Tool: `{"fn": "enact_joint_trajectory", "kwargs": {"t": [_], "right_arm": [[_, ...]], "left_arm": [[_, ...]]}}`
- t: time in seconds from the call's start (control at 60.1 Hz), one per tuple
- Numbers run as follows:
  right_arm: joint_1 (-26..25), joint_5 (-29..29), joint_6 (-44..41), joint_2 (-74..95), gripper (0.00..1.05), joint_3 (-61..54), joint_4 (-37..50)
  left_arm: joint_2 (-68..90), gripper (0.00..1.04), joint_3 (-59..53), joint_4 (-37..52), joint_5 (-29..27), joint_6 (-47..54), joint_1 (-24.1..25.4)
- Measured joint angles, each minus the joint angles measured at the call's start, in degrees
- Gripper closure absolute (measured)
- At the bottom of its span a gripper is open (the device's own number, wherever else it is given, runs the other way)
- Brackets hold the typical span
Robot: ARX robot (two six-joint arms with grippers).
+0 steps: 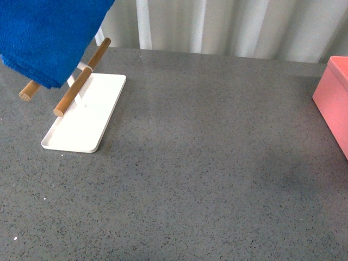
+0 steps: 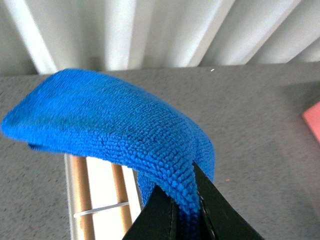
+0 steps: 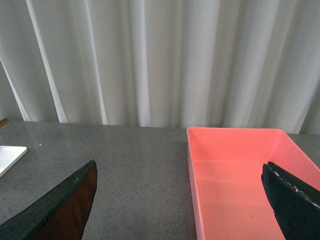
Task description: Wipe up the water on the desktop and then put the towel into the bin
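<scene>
The bright blue towel (image 1: 46, 35) hangs in the air at the far left, above the white tray with wooden rods (image 1: 84, 111). In the left wrist view my left gripper (image 2: 182, 210) is shut on a fold of the towel (image 2: 115, 120), with the rods below it. The arm itself does not show in the front view. The dark grey speckled desktop (image 1: 206, 163) spreads across the front view; I see no clear puddle on it. The pink bin (image 1: 334, 98) stands at the right edge. In the right wrist view my right gripper (image 3: 180, 200) is open over the bin's near-left wall (image 3: 192, 190); the bin (image 3: 240, 180) looks empty.
Pale pleated curtains (image 1: 228, 27) run along the back edge of the desktop. The tray's two wooden rods (image 1: 73, 89) stick out toward the front left. A corner of the white tray shows in the right wrist view (image 3: 10, 155).
</scene>
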Motion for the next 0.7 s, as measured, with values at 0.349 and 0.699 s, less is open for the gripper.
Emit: {"fn": "enact_joint_trajectory", "kwargs": {"t": [0.349,0.699], "right_arm": [[0.0,0.0,0.0,0.0,0.07,0.0,0.0],[-0.9,-2.54,1.68,2.84,0.07,2.1,-5.38]], "left_arm": [[-8.94,1.01,-10.12,7.32,9.9,-12.9,-12.52],[-8.46,1.01,-10.84,11.43,6.75,-14.56,-14.8]]}}
